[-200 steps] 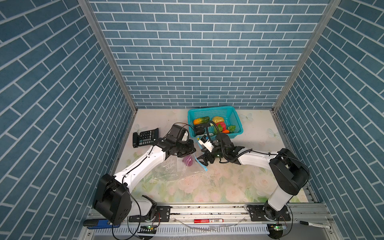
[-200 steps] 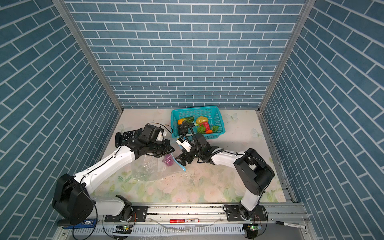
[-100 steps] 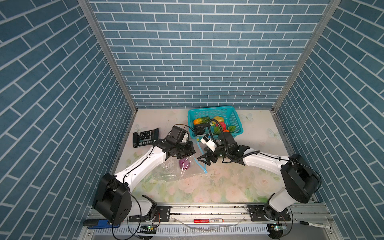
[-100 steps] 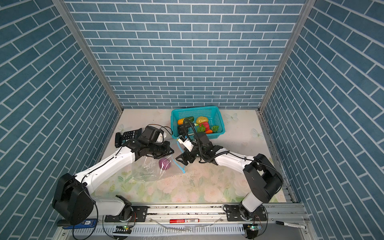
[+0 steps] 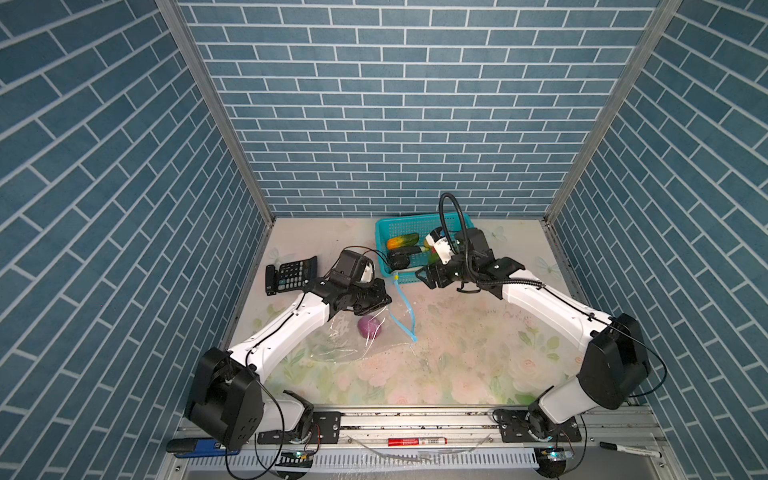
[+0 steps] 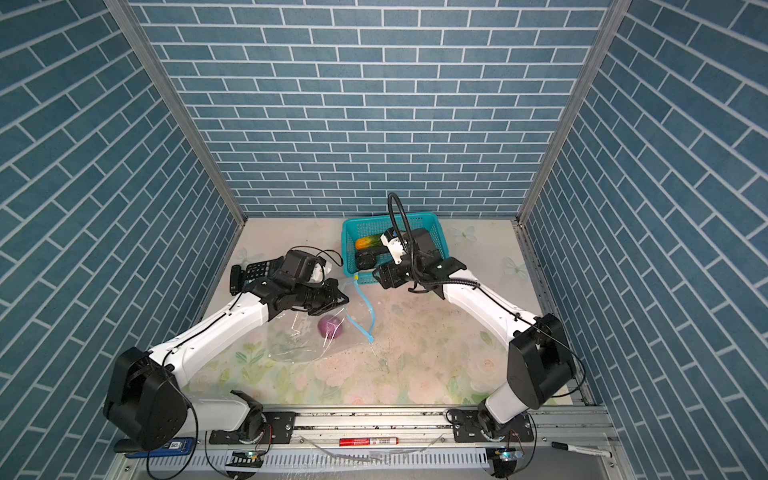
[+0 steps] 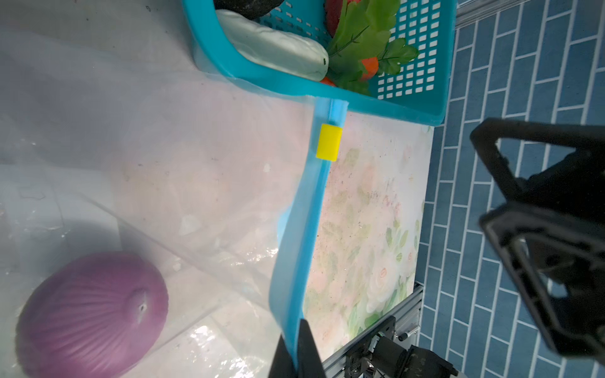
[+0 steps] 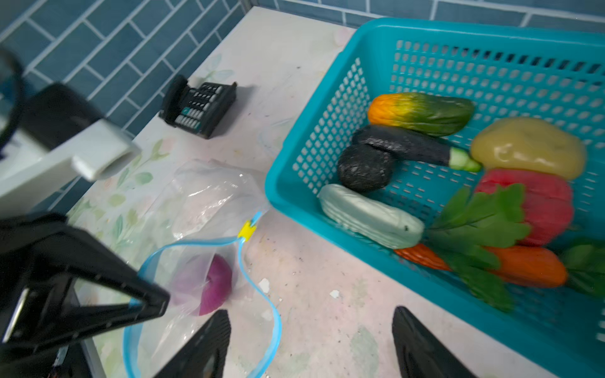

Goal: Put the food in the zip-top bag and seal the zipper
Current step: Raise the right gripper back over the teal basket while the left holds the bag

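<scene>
Clear bag [image 5: 332, 347] mouth open, purple onion [image 5: 370, 326] inside, other food [image 8: 530, 147] in basket [image 8: 458, 29]

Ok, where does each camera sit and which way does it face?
Top views: high in front, facing down toward the back wall; left arm, right arm whole.
Left wrist: along the zipper toward the basket; left pincer shut on the zipper.
Right wrist: facing basket and bag; right pincer open.
Wrist views share: purple onion, yellow slider.

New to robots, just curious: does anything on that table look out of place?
The black telephone near the left wall looks odd among toy food. Nothing is spilled: the purple onion sits in the bag, the rest in the basket.
</scene>
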Robot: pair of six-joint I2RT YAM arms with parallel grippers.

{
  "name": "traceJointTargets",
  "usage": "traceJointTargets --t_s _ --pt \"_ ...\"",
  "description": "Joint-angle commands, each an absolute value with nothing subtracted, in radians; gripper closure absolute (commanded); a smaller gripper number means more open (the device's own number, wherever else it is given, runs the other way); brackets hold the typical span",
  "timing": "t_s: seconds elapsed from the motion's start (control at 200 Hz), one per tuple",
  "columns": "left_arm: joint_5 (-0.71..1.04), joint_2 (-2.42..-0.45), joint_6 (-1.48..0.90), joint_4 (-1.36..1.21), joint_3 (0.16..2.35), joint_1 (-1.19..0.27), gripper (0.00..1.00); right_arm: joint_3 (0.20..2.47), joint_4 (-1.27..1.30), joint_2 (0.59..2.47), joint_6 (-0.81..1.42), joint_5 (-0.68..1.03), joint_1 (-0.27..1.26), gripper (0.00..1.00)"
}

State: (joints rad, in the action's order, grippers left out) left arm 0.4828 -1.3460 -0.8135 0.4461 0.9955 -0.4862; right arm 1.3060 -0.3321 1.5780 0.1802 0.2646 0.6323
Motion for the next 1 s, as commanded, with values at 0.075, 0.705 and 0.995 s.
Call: traceJointTargets --t_s 0.075,0.705,0.995 --pt "0.502 -1.338 -0.800 0.462 1.034 -0.476 1.00 1.484 -0.544 1.675 0.211 0.157 0.618 0.21" --pt "0.563 -1.414 -0.723 0.479 1.085 -0.463 1.00 2.051 -0.745 2.149 0.003 0.053 0.472 0.09" --pt "0.560 -1.430 -0.710 0.491 1.089 -0.463 1.00 2.325 -0.865 2.376 -0.031 0.078 0.422 0.01"
